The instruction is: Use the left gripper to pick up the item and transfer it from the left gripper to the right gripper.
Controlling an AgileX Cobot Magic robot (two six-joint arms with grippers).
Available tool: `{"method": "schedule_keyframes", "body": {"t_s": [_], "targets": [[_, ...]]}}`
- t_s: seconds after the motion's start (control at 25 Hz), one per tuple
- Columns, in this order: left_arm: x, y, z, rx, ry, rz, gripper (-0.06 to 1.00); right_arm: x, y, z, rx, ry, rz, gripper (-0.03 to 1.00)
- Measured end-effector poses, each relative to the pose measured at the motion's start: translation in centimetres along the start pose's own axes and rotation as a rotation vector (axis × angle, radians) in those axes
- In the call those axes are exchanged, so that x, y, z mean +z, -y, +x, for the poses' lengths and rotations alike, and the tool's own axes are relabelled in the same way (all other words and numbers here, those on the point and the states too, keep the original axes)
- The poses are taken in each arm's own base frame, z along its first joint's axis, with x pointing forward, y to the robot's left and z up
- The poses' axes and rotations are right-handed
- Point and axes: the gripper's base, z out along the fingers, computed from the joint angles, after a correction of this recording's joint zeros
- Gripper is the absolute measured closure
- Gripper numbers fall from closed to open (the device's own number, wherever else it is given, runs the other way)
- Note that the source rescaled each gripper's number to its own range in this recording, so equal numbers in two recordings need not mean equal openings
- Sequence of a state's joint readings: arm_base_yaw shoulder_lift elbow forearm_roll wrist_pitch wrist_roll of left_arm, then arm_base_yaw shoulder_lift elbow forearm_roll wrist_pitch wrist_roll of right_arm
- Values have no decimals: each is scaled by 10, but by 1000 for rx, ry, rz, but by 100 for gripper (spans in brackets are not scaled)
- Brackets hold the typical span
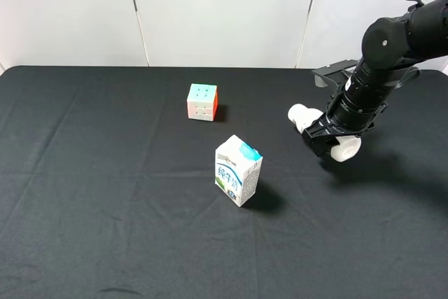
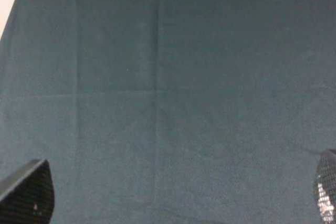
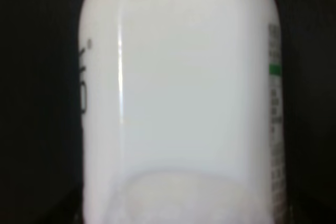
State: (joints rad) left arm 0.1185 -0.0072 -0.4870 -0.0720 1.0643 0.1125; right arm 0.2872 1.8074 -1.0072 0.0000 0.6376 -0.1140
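The item, a white plastic bottle (image 1: 302,115), lies crosswise in my right gripper (image 1: 326,135), which is shut on its middle and holds it just above the black cloth at the right. One end of the bottle shows on each side of the fingers. In the right wrist view the bottle (image 3: 178,103) fills the frame, with dark lettering and a small green mark at its edge. My left gripper (image 2: 176,195) shows only in the left wrist view. Its two fingertips (image 2: 29,192) stand wide apart over bare black cloth, open and empty. The left arm is out of the exterior view.
A white-and-blue milk carton (image 1: 238,171) stands upright at the middle of the black-clothed table (image 1: 105,194). A pastel puzzle cube (image 1: 201,101) sits behind it. A white wall runs along the table's far edge.
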Motion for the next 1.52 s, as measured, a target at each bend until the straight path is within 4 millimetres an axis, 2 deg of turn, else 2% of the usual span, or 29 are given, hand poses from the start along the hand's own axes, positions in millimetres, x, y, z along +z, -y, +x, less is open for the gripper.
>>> {"method": "schedule_keyframes", "body": {"t_s": [0.28, 0.32, 0.36, 0.4, 0.48, 0.56, 0.76, 1.04, 1.16, 1.28, 1.52], "targets": [[0, 0, 0, 0, 0, 0, -4, 0, 0, 2, 0, -19, -2, 91], [0, 0, 0, 0, 0, 0, -4, 0, 0, 2, 0, -23, -3, 80], [0, 0, 0, 0, 0, 0, -4, 0, 0, 2, 0, -24, -3, 50], [0, 0, 0, 0, 0, 0, -4, 0, 0, 2, 0, -24, -3, 28], [0, 0, 0, 0, 0, 0, -4, 0, 0, 2, 0, -26, -3, 9], [0, 0, 0, 0, 0, 0, -4, 0, 0, 3, 0, -30, -3, 1], [0, 0, 0, 0, 0, 0, -4, 0, 0, 3, 0, -30, -3, -3], [0, 0, 0, 0, 0, 0, -4, 0, 0, 3, 0, -31, -3, -3], [0, 0, 0, 0, 0, 0, -4, -7, 0, 2, 1, -16, -2, -3], [0, 0, 0, 0, 0, 0, -4, -27, 0, 4, 1, 9, 1, -3], [0, 0, 0, 0, 0, 0, -4, -88, -2, 21, 24, 46, 5, -3]]}}
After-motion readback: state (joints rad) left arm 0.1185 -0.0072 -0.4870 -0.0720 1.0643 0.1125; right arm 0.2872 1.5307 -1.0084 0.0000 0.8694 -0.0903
